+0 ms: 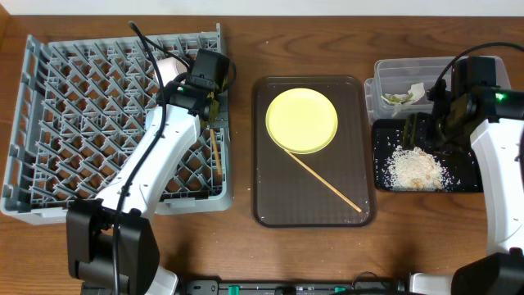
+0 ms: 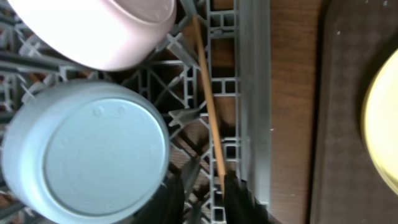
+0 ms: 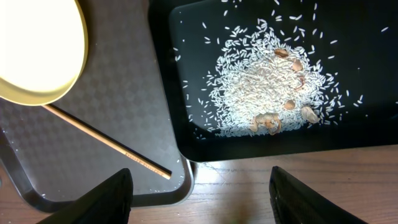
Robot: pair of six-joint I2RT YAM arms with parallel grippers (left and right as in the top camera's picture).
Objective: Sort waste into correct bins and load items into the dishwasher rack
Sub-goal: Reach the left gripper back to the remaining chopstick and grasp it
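1. The worktop [image 1: 246, 246] is brown wood. A pale strip, floor or wall, shows beyond its far edge.
2. The dishwasher rack [image 1: 49, 123] fills the left side, and a brown serving tray [image 1: 270, 205] lies in the middle. The clear tub [image 1: 385, 70] sits towards the far right corner. The black tray [image 1: 385, 139] lies just nearer, against or almost against the tub.
3. The yellow plate [image 1: 301, 120] lies on the far half of the serving tray. A chopstick [image 1: 323, 179] slants from the plate's near rim towards the tray's near right corner.
4. The snack wrapper [image 1: 399, 98] lies in the clear tub. The rice scraps [image 1: 416, 168] are heaped in the black tray.
5. The left end effector [image 2: 202, 186] hangs over the rack's right side, its fingers [image 2: 239, 199] narrowly parted.
   - A second chopstick [image 2: 208, 99] lies in the rack along its right wall. Its end reaches the right finger, though whether they touch is unclear.
   - An upturned light blue bowl [image 2: 87, 155] lies just left of the fingers, and the white bowl [image 2: 93, 31] is beyond it.
6. The right end effector [image 3: 199, 180] hangs over the black tray, spread wide and holding nothing. The rice lies ahead of it between the fingers' lines, and the serving tray's corner is just to its left.
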